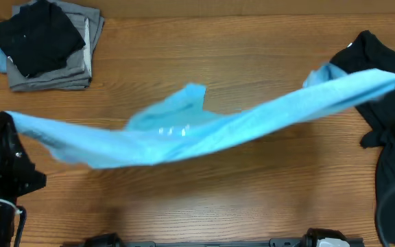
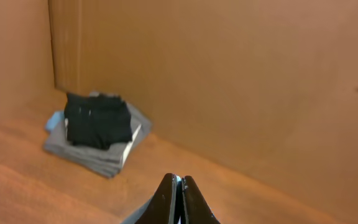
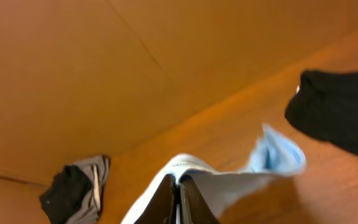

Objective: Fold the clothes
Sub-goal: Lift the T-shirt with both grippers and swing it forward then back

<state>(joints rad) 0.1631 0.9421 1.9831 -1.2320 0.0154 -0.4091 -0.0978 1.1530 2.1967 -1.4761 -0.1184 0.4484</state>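
stretched T-shirt (image 1: 218, 130) across middle, folded pile (image 1: 46, 44) back left, black garment (image 1: 389, 158) right

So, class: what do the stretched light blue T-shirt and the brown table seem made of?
The light blue T-shirt: soft matte fabric, likely cotton; it sags and creases. The brown table: wood or wood-look laminate; grain lines, faint sheen.

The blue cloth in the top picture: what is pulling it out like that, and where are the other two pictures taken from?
This is a two-armed robot at a wooden table. The top picture looks down from above; the others come from a camera on each wrist. The left gripper and the right gripper, two-finger pincers, are each shut on one end of the light blue cotton T-shirt, stretching it between them. A stack of folded grey and black garments sits at far left; a loose black garment lies at the right.
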